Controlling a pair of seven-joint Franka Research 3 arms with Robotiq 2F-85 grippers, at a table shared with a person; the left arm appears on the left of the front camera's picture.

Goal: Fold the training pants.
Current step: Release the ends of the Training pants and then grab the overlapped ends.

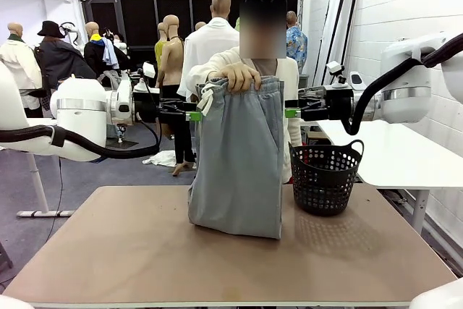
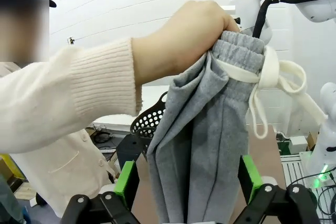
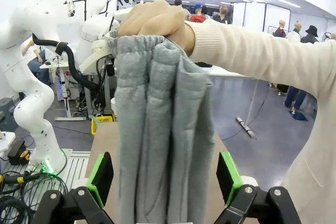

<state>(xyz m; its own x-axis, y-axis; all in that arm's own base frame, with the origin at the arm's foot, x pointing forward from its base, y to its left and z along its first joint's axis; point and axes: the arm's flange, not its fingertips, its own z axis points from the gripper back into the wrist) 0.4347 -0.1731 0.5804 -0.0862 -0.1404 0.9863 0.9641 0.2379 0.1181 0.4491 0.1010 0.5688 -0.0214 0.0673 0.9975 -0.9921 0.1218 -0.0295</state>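
Observation:
The training pants are light grey and hang upright from a person's hand, which bunches the waistband together. Their lower end hangs smooth and straight. A white drawstring dangles from the waistband. My left gripper comes in level from the left, just under the waistband, and is open. In its wrist view the pants hang between its green pads. My right gripper is level on the other side, also open, with the pants hanging between its pads.
A black plastic basket stands on the table just right of the pants. The person stands at the far edge in a cream sleeve. A white table lies beyond on the right.

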